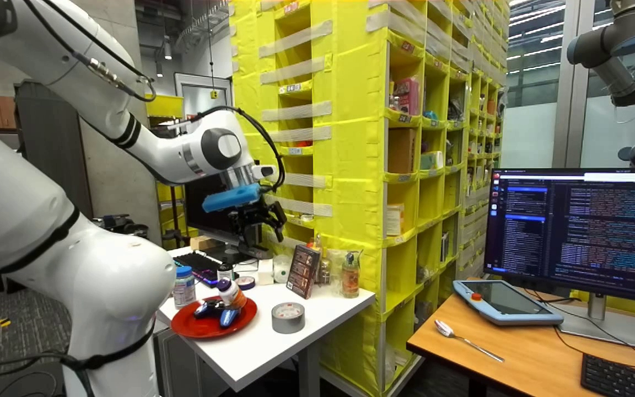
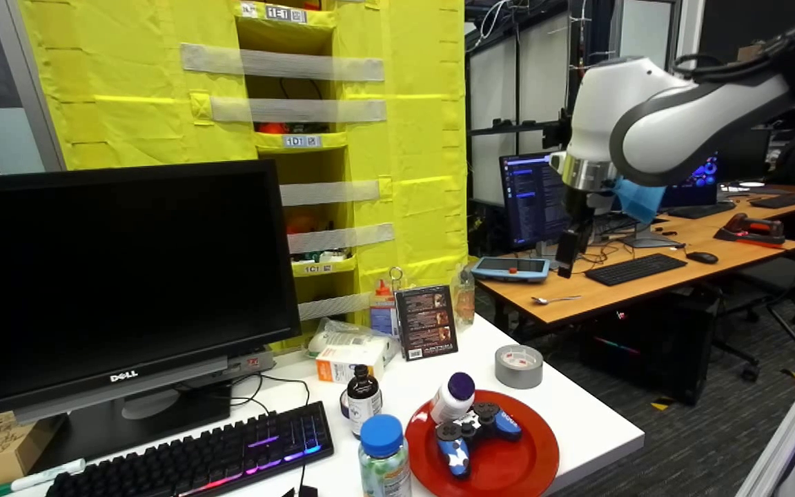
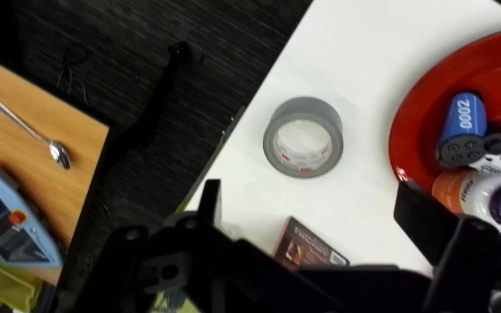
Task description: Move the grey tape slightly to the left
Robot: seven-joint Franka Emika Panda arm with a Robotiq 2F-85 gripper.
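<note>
The grey tape [image 1: 289, 324] is a low ring-shaped roll lying flat on the white table, close to the table's edge. It also shows in an exterior view [image 2: 518, 378] and in the wrist view [image 3: 305, 106], where its pale inside with red marks is visible. My gripper [image 1: 263, 236] is high above the table, apart from the tape. In an exterior view [image 2: 566, 265] it appears side-on with its fingers pointing down. In the wrist view [image 3: 309, 198] its two black fingers are wide apart with nothing between them, and the tape appears beyond the fingertips.
A red round plate [image 1: 184, 326] holding a game controller [image 2: 454, 452] and a purple-capped bottle [image 2: 451, 400] stands beside the tape. A dark case [image 2: 427, 323] stands upright behind it. Bottles, a keyboard [image 2: 218, 452] and a monitor [image 2: 114, 276] are also on the table.
</note>
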